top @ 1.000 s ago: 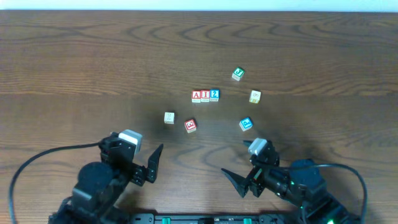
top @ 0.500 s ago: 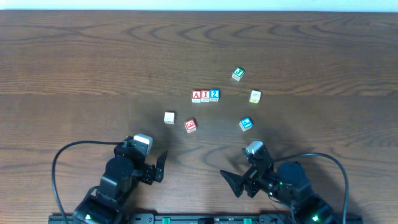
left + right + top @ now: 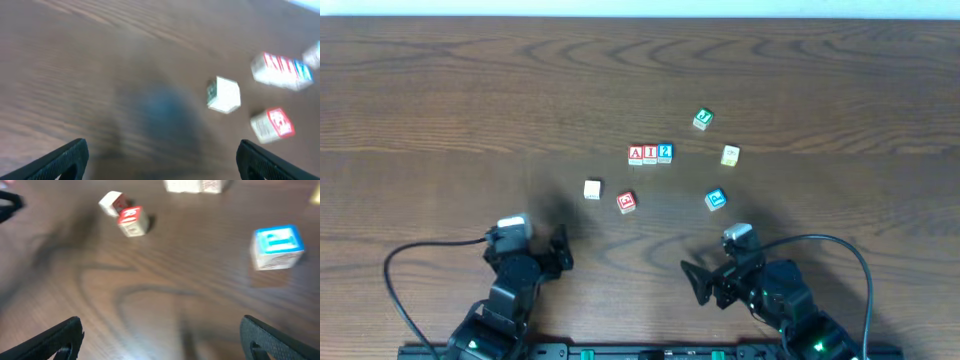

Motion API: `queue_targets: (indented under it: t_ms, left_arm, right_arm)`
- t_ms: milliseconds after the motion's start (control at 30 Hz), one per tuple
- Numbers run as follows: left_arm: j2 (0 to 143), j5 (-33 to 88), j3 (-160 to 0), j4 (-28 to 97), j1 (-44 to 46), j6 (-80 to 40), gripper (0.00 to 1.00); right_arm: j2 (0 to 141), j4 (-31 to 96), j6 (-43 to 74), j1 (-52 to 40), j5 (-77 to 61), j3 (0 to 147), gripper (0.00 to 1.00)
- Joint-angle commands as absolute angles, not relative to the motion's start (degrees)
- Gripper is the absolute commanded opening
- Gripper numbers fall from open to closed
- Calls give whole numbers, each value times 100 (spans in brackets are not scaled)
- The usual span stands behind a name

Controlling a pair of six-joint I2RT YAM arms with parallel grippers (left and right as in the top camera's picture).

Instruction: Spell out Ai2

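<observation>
Likely a robotics lab: two cabled arms [image 3: 510, 290] at a wood-grain table [image 3: 440, 90].

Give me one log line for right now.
block row: reads A I 2 | left gripper: open, empty | right gripper: open, empty

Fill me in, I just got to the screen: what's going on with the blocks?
Nothing is being handled right now. The left gripper and right gripper both sit open and empty near the front edge of the table. Mid-table, a row of three blocks reads A, I, 2, so the spelling looks done. The white block, red block, blue block, yellow block and green block lie loose around it.
</observation>
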State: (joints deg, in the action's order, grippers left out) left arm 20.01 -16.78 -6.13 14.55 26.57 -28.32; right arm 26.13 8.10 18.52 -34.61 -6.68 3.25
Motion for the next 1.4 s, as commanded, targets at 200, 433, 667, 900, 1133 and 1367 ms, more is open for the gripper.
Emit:
queue_targets:
  t_ms: [200,433,667,900,1133,1367]
  left_arm:
    - [1994,-2287,-464,1466,2661,-3426,95]
    - [1994,-2287,-467,1463,2661,-3426,95]
    - [1275,-2285,-464,1463,2307,-3426,95]
    - [233,-2287,-464,1461,1085,-3426,96]
    - [16,-2283,-464,1457,515,-3426,95]
    - [19,-2287,-464,1457,259,-3426,95]
  right_arm:
    - [2626,895,1927,-3404,-23,246,99]
    - [2606,895,1927,-3404,-23,246,99]
    - [1426,891,1927,-2700,-23,246,99]
    - [631,884,1927,-1529,-23,246,99]
    - [259,884,1927,-891,-23,246,99]
    - [30,893,1927,-432,-23,246,99]
